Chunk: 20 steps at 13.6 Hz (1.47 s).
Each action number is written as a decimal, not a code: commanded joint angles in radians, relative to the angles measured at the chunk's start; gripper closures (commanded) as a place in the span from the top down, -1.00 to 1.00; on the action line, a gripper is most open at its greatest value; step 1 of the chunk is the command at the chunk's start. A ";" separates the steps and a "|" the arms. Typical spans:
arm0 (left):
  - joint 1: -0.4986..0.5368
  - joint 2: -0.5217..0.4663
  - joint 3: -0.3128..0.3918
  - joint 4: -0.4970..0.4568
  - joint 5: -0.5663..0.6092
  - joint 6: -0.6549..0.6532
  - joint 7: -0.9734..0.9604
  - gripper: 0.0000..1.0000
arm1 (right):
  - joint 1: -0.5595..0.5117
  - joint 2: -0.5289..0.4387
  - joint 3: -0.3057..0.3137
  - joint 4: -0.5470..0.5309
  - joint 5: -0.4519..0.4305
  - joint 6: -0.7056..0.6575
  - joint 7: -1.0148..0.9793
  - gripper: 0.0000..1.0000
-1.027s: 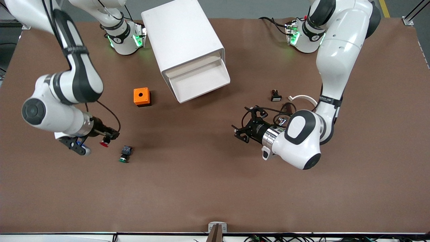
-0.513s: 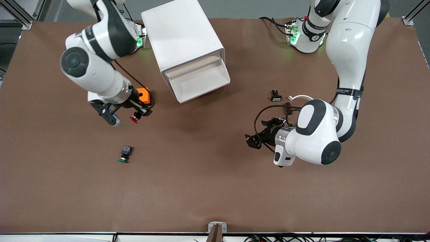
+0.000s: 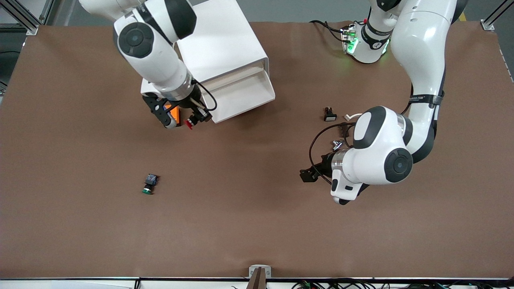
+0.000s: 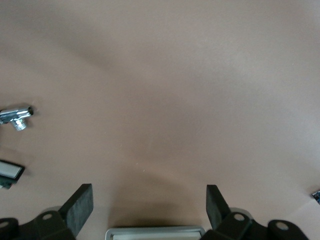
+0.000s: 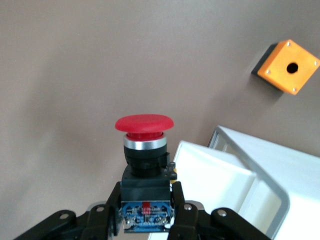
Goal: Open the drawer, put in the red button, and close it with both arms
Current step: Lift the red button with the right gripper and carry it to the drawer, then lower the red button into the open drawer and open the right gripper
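Brown table (image 3: 257, 224) all over. Closest to the camera sits a green-capped switch (image 3: 148, 185), on its own toward the right arm's end. The left gripper (image 4: 148, 204) hangs high over bare tabletop, fingers spread wide with nothing in them. The right gripper (image 3: 181, 117) is clamped on the red button (image 5: 144, 131), right over the orange box (image 5: 289, 66) beside the drawer (image 3: 239, 96). That drawer is pulled out of the white cabinet (image 3: 217, 44), no contents visible.

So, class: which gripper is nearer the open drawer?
Right. The right gripper holds the red button beside the drawer; the left gripper hangs open over bare table.
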<state>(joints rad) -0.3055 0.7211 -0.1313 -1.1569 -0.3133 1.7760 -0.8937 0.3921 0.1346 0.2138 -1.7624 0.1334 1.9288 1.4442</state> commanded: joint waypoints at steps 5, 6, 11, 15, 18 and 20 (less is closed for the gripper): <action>-0.030 -0.003 -0.002 -0.030 0.026 0.083 0.018 0.98 | 0.105 -0.001 -0.010 -0.005 -0.057 0.030 0.195 -1.00; -0.033 -0.006 -0.002 -0.030 0.026 0.083 0.018 0.98 | 0.109 0.002 -0.010 -0.011 -0.057 0.035 0.214 -0.99; -0.033 -0.038 -0.002 -0.032 0.085 0.082 0.018 0.98 | 0.169 0.028 -0.010 -0.080 -0.057 0.136 0.306 -1.00; -0.033 -0.068 -0.002 -0.044 0.088 0.079 0.016 0.98 | 0.244 0.080 -0.011 -0.104 -0.061 0.202 0.393 -1.00; -0.055 -0.098 -0.002 -0.063 0.112 0.079 0.003 0.99 | 0.283 0.098 -0.010 -0.163 -0.061 0.279 0.403 -1.00; -0.070 -0.095 -0.002 -0.064 0.147 0.079 0.001 0.99 | 0.304 0.115 -0.010 -0.163 -0.061 0.277 0.424 -1.00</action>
<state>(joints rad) -0.3609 0.6547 -0.1341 -1.1845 -0.2153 1.8526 -0.8886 0.6734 0.2538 0.2115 -1.9086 0.0826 2.1931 1.8331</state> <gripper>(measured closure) 0.004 0.586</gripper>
